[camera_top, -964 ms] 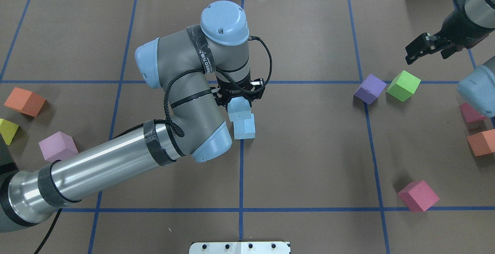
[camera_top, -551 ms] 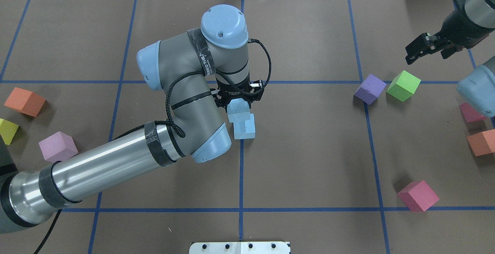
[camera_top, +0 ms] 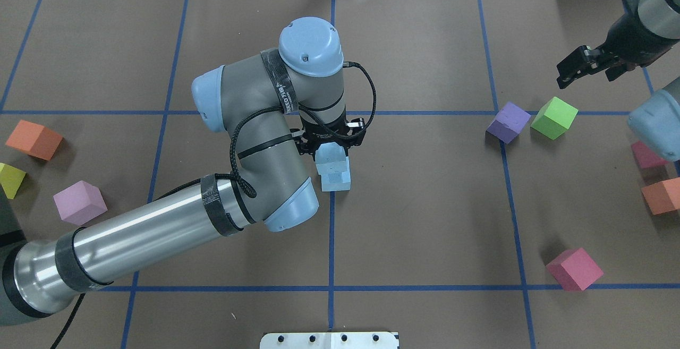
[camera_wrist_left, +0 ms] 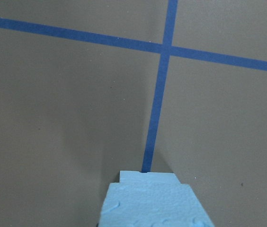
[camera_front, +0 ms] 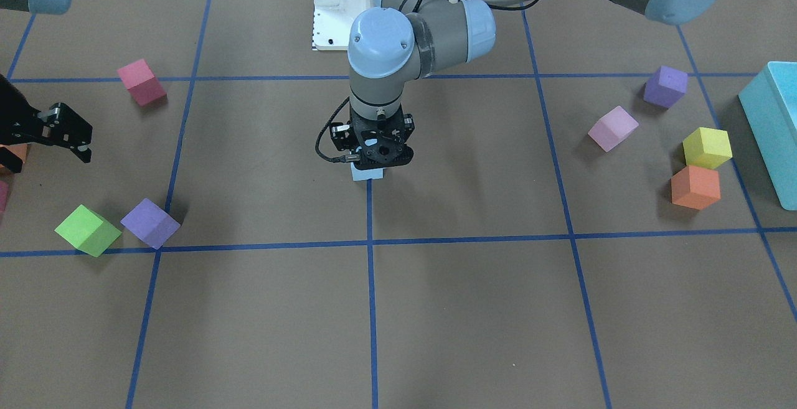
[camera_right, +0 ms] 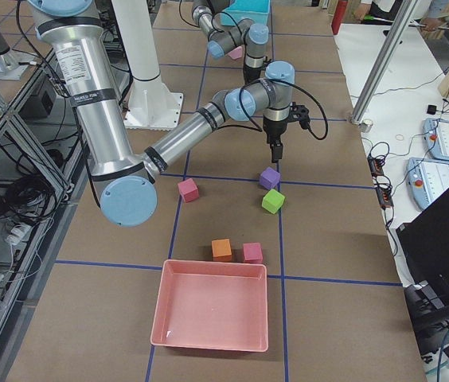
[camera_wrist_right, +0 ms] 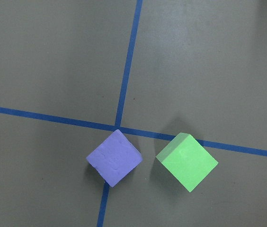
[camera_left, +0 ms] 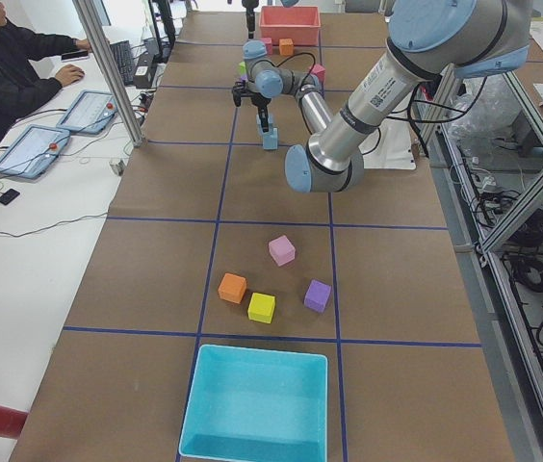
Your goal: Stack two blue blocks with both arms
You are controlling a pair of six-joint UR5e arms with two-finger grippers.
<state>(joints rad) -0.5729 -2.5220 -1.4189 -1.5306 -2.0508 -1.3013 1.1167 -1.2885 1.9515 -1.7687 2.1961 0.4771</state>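
Overhead view: the left arm [camera_top: 159, 232] bends over the middle of the brown bench [camera_top: 425, 232]. Its left hand [camera_top: 330, 147] points straight down, clenched on the upper blue block [camera_top: 330, 159] with a finger on either side. The lower blue block [camera_top: 338, 181] sits on the bench directly beneath that hand, under the held block and slightly offset from it. Whether the two blocks touch cannot be told. The right hand [camera_top: 567, 71] hovers well apart, its fingers parted and empty. A purple cube [camera_top: 508, 121] and a green cube [camera_top: 554, 118] lie on the bench near it.

Front-facing view: the left hand hides nearly all of both blocks. Only a pale blue strip shows just below it, at the end of a blue tape line [camera_front: 371, 284]. Well out from that hand lie a pale pink cube [camera_front: 613, 127], a yellow cube [camera_front: 707, 147] and an orange cube [camera_front: 695, 187].

Left side view: the two blue blocks form a short column under the left hand. A seated person [camera_left: 12, 67] is at a desk beside the bench.

Left wrist view: the held block's textured face fills the bottom edge. A narrow pale blue ledge shows just beyond it.

Right wrist view: the purple and green cubes lie below the right hand, close together but apart. The fingers are out of frame.
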